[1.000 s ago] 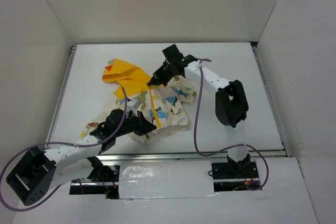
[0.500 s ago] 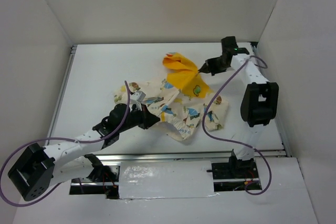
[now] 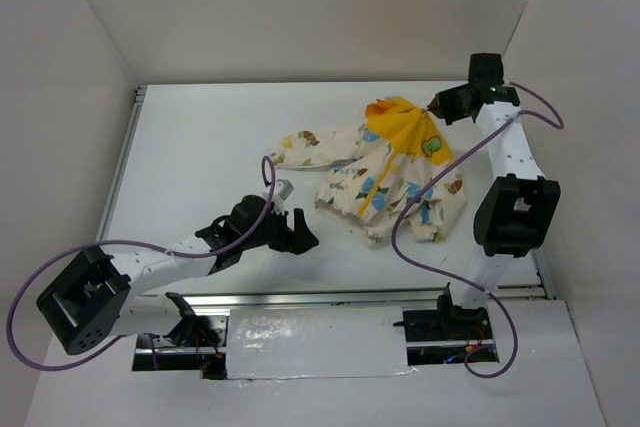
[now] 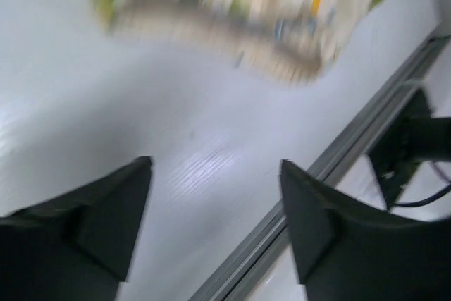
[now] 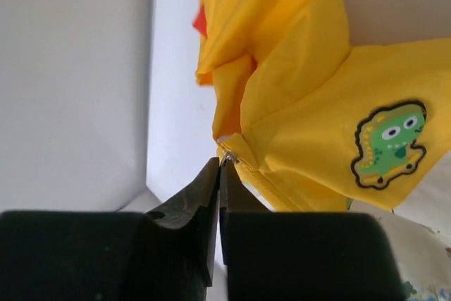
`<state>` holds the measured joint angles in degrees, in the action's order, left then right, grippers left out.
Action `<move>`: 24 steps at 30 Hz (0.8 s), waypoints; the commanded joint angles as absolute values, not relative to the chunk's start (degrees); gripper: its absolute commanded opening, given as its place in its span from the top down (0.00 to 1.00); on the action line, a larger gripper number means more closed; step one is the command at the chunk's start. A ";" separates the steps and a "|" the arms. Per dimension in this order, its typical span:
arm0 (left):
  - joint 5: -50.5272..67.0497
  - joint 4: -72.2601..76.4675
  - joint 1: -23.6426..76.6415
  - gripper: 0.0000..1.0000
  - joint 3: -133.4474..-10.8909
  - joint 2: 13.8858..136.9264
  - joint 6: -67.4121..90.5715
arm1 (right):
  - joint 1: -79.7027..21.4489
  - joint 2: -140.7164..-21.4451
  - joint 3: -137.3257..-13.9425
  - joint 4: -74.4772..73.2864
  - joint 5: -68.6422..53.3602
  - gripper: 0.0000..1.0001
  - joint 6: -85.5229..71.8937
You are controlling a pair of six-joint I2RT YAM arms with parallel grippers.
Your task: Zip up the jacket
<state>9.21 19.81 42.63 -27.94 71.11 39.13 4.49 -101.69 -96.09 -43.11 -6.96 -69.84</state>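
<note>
Pinching the jacket (image 3: 385, 182) at the edge of the hood (image 5: 296, 68), the right gripper (image 5: 220, 167) was clamped shut on it. The garment lay spread right of the middle of the table (image 3: 200, 147). The left gripper (image 3: 298, 237) stood open and empty, apart from the hem (image 3: 372, 234). Doing this well likely meant pinning that hem taut before any pull along the zipper trim (image 3: 376, 190).

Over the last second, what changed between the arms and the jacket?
The right end effector swung to the far right corner, dragging the jacket rightward by its hood end. The left end effector let go of the lower edge and stands open. The right grip stayed shut.
</note>
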 commanded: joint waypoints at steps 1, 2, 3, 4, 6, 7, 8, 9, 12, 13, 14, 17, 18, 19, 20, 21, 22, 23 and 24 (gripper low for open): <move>4.06 8.65 42.98 0.09 -29.44 69.09 39.29 | 7.56 -101.07 -99.66 -26.82 -6.08 0.92 -60.27; 1.87 6.44 43.07 0.01 -29.97 68.04 39.90 | 7.47 -100.81 -100.36 -25.85 -8.07 0.82 -58.73; -2.77 3.98 43.07 0.01 -31.71 65.68 40.16 | 7.47 -100.38 -100.28 -23.23 -10.35 0.77 -57.06; -5.16 1.52 43.07 0.01 -32.69 64.61 40.69 | 7.47 -98.98 -100.28 -21.20 -12.89 0.69 -52.43; -8.86 -5.95 42.98 0.01 -36.71 62.59 41.13 | 6.51 -97.04 -98.88 -16.55 -19.85 0.00 -49.14; -12.01 -8.15 42.98 0.01 -38.13 62.23 41.31 | 5.98 -95.47 -98.53 -15.39 -21.95 0.00 -46.00; -13.87 -12.70 42.89 0.01 -39.80 61.70 42.09 | 5.11 -94.75 -98.35 -14.95 -24.84 0.00 -44.66; -15.80 -15.09 42.80 0.01 -42.95 61.53 42.53 | 4.75 -93.88 -98.44 -17.38 -24.70 0.00 -43.95; -23.62 -24.59 40.88 0.01 -49.20 60.56 44.99 | 3.52 -87.75 -95.20 -22.13 -25.93 0.00 -39.75; -24.16 -26.44 39.91 0.01 -50.52 60.03 44.91 | 2.99 -85.63 -93.53 -23.37 -26.28 0.00 -38.16; -24.60 -28.02 37.81 0.01 -52.97 58.81 44.65 | 1.16 -83.34 -91.69 -25.03 -26.45 0.00 -36.14; -26.10 -33.73 32.10 0.01 -57.72 56.17 43.16 | -3.32 -73.24 -85.01 -31.43 -21.03 0.00 -29.28; -26.45 -36.97 30.51 0.01 -59.14 55.55 42.72 | -6.56 -68.08 -83.42 -33.29 -15.79 0.00 -26.48; -26.46 -38.65 27.63 0.01 -61.85 54.33 42.02 | -8.16 -65.33 -80.62 -35.31 -12.51 0.00 -25.67; -28.11 -40.41 26.64 0.00 -63.18 53.79 41.66 | -9.48 -62.78 -79.29 -37.94 -9.52 0.00 -24.97; -29.26 -43.04 25.93 0.01 -64.59 53.09 41.31 | -10.88 -57.27 -75.97 -38.75 -5.23 0.00 -24.35; -31.79 -44.11 25.32 0.01 -66.86 51.87 40.18 | -11.07 -54.26 -74.20 -39.80 -3.79 0.00 -24.26; -33.38 -45.25 25.23 0.01 -67.93 51.16 39.73 | -11.25 -48.75 -72.79 -40.34 -2.91 0.00 -23.65; -34.96 -47.26 25.22 0.01 -69.77 50.37 38.68 | -12.03 -46.08 -69.90 -40.60 -0.20 0.00 -23.38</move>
